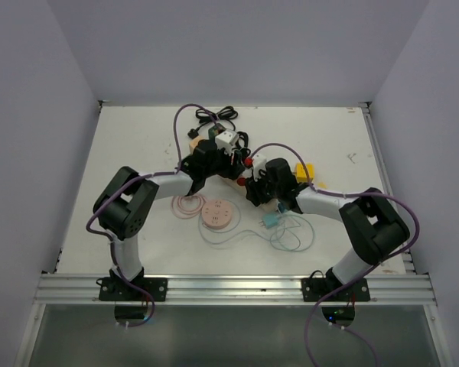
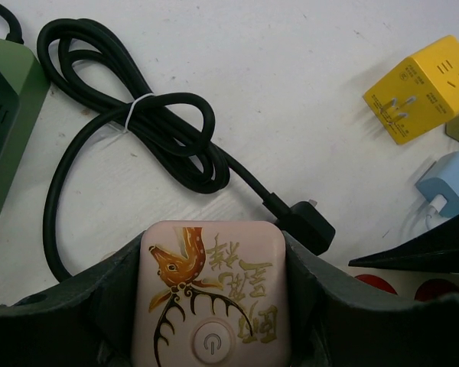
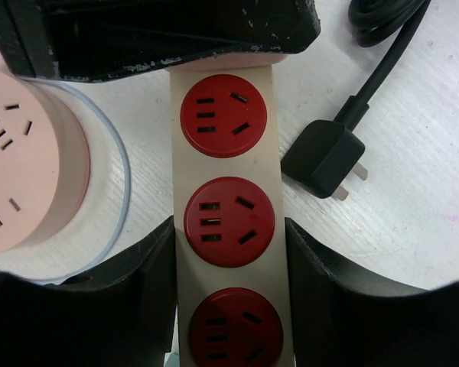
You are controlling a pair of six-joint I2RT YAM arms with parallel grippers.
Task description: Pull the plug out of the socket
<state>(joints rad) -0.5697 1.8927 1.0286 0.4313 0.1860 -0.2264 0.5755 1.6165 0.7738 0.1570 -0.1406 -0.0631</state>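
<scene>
While your left hand (image 2: 210,256) grasps the power strip (image 3: 226,167) at its button end, likely to anchor it, your right hand (image 3: 228,229) straddles the strip; clamped or not, I cannot tell. The black plug (image 3: 321,157) lies loose just beside the strip.

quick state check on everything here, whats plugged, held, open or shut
power strip: visible red sockets empty
black plug: unplugged, lying loose
black cord: coiled, tied
yellow adapter: loose, prongs bare
round pink socket: visible slots empty
left gripper: shut on power strip
right gripper: shut on power strip
</scene>
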